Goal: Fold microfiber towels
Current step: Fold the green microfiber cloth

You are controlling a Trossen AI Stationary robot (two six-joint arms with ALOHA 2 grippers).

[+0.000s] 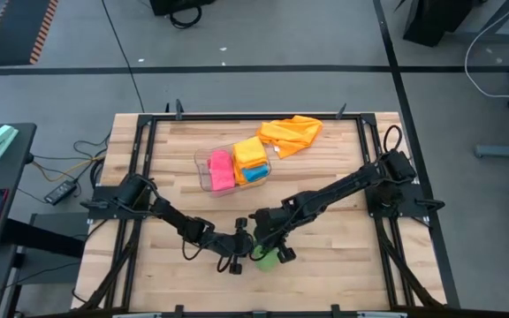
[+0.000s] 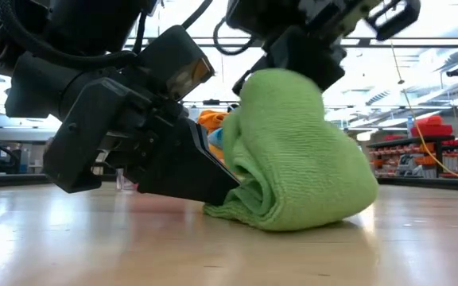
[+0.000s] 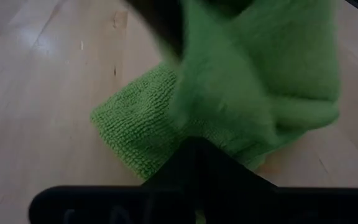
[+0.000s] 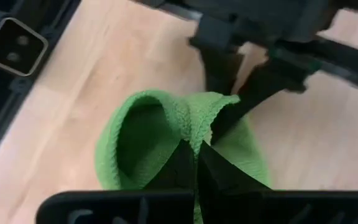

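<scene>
Green towel (image 2: 308, 167), orange towel (image 1: 292, 132), pale wooden table (image 1: 343, 256)

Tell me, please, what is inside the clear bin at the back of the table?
The bin holds folded towels: a pink towel, a yellow towel and a blue towel beneath it. Anything under them is covered.

We've got a fuzzy lime-green microfiber towel (image 2: 308, 167) with a loopy, nubby knit and a matt look, sitting on a pale butcher-block wooden table (image 2: 94, 238) that's smooth with a soft satin sheen. The two dark arms look like matt black plastic and metal, same for the black metal frame (image 1: 254, 116) edging the table. Further back we see a clear glossy plastic rectangular bin (image 1: 203, 164) and a crumpled orange cloth (image 1: 292, 132) with a slight shine.
</scene>
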